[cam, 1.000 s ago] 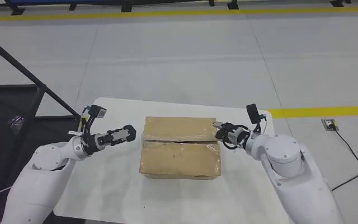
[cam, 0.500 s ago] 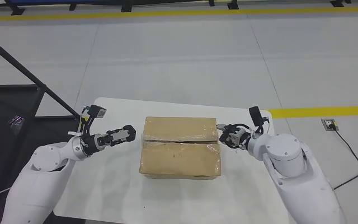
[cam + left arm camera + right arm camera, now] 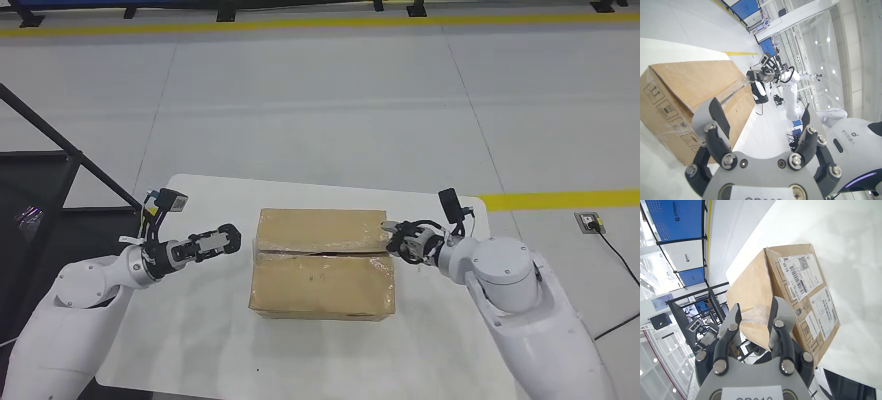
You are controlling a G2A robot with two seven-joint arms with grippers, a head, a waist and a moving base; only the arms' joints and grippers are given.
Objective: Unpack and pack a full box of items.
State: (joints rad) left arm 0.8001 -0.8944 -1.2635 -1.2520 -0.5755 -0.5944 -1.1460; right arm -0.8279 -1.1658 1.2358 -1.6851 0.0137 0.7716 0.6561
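A closed cardboard box (image 3: 322, 265) sits mid-table, its top seam sealed with clear tape (image 3: 320, 254). My left gripper (image 3: 237, 238) hovers open just off the box's left end, nothing between its fingers (image 3: 761, 108). At the opposite end, my right gripper (image 3: 388, 234) is up against the top edge where the seam ends. Its fingers are open (image 3: 755, 308), with crumpled clear tape (image 3: 758, 310) lying between them. The left wrist view shows the right gripper (image 3: 749, 75) at the far end of the seam. Labels (image 3: 797, 273) cover the box's right end face.
The white table (image 3: 200, 330) has bare surface in front of and on both sides of the box. A black metal frame (image 3: 40, 130) stands off the table's left side. The table's right edge is close behind my right arm.
My right gripper drew back slightly from the box's end, then returned to its top edge. The left arm and the box stayed put.
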